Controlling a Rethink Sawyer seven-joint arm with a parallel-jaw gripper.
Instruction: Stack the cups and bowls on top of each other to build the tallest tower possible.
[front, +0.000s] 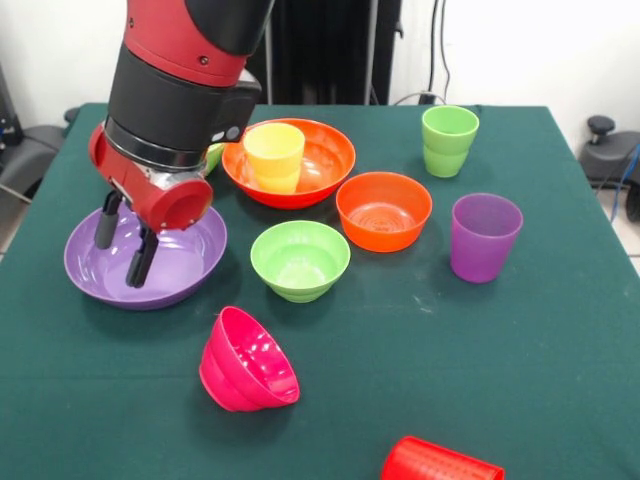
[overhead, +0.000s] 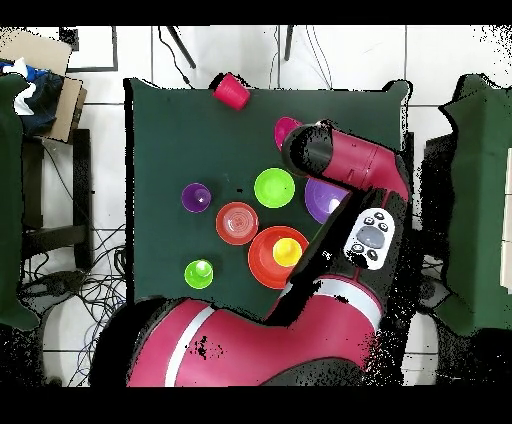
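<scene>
My gripper (front: 122, 245) hangs open over the large purple bowl (front: 195, 262) at the left, with its fingertips well above the rim and nothing between them. In the overhead view the arm covers the gripper and part of this purple bowl (overhead: 322, 203). A yellow cup (front: 273, 156) stands upright in the large orange bowl (front: 330, 160). The small orange bowl (front: 383, 210) and small lime green bowl (front: 300, 260) sit upright mid-table. The magenta-pink bowl (front: 247, 362) lies tipped on its side. A red cup (front: 440, 462) lies on its side at the near edge. The purple cup (front: 484, 237) and light green cup (front: 449, 140) stand upright at the right.
A sliver of another lime green bowl (front: 214, 156) shows behind the arm, beside the large orange bowl. The green tablecloth (front: 420, 340) covers the whole table. Off the table in the overhead view, a cardboard box (overhead: 45, 75) rests on a chair.
</scene>
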